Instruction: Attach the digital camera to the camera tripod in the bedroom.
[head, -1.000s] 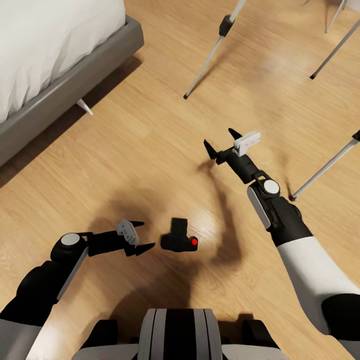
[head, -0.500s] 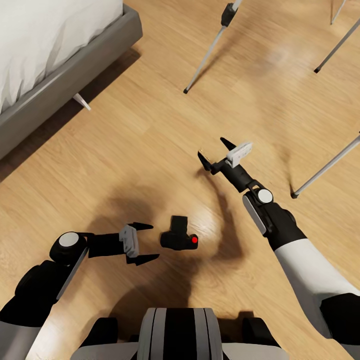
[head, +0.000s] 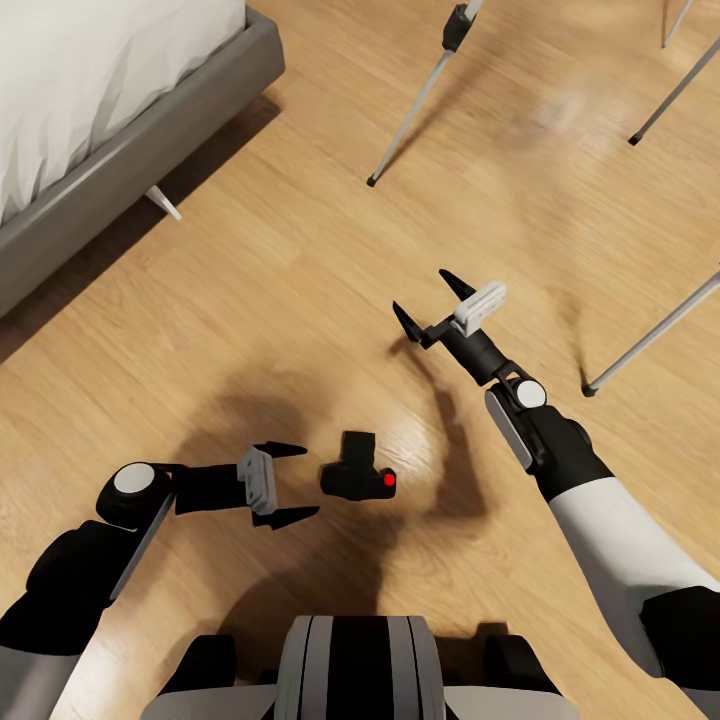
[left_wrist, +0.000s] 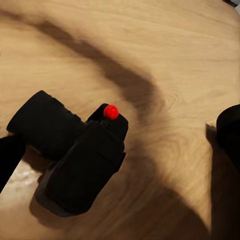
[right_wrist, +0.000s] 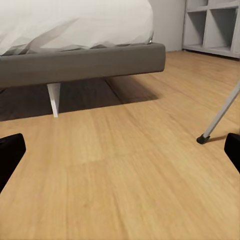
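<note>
The digital camera (head: 357, 474) lies on the wood floor just ahead of my base, black, its red button (head: 389, 482) at its right end. The left wrist view shows the camera (left_wrist: 70, 160) close up, lens barrel off to one side. My left gripper (head: 296, 483) is open, its fingertips a short way left of the camera, apart from it. My right gripper (head: 432, 302) is open and empty, held over bare floor farther ahead. Silver-grey tripod legs (head: 418, 100) with black feet stand ahead; the tripod head is out of view.
A grey bed (head: 120, 170) with white bedding fills the upper left, with a white foot (head: 165, 203). More tripod legs stand at right (head: 655, 332) and upper right (head: 677, 92). A grey shelf unit (right_wrist: 212, 25) shows beyond the bed.
My left gripper has opened wider and dropped slightly beside the camera. My right gripper has moved a little left and toward me. The view has shifted slightly.
</note>
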